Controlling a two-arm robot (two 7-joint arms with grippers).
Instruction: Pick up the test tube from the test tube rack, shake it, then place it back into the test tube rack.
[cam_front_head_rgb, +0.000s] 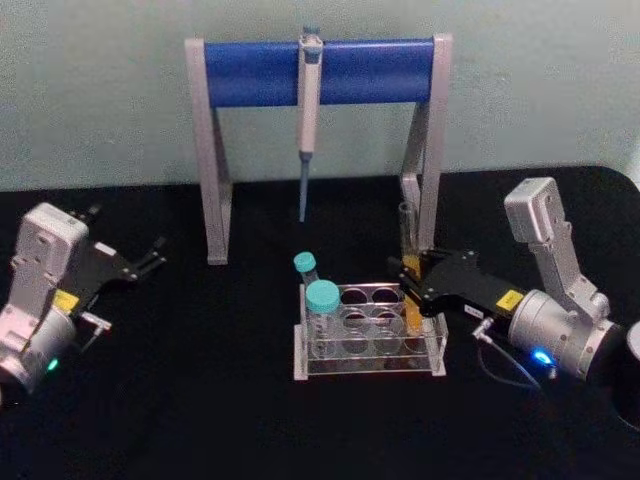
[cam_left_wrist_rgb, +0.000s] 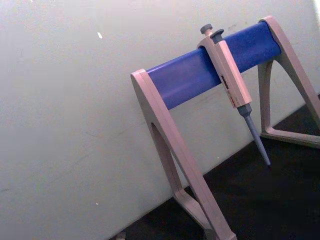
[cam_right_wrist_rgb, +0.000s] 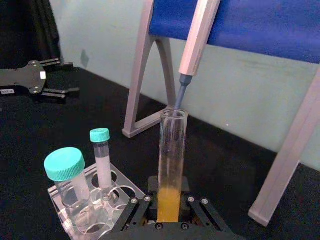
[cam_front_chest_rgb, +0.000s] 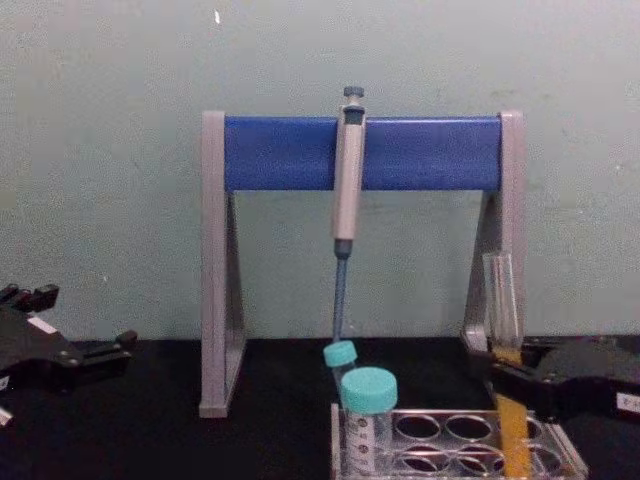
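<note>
The test tube (cam_front_head_rgb: 409, 235) is a long clear glass tube with orange-yellow liquid at its bottom. It stands upright in a right-hand hole of the clear test tube rack (cam_front_head_rgb: 362, 292), near the table's middle. My right gripper (cam_front_head_rgb: 408, 281) reaches in from the right and is shut on the test tube just above the rack's top plate. In the right wrist view the test tube (cam_right_wrist_rgb: 172, 150) rises between the black fingers (cam_right_wrist_rgb: 145, 202) of my right gripper (cam_right_wrist_rgb: 170, 200). Far to the left, my left gripper (cam_front_head_rgb: 128, 230) rests open and apart from the rack.
Two teal-capped tubes (cam_front_head_rgb: 321, 298) stand at the rack's left end. Behind the rack is a grey-and-blue pipette stand (cam_front_head_rgb: 250, 72) with a pipette (cam_front_head_rgb: 308, 110) hanging on it; its right leg (cam_front_head_rgb: 428, 190) is just behind the test tube. Black table lies all around.
</note>
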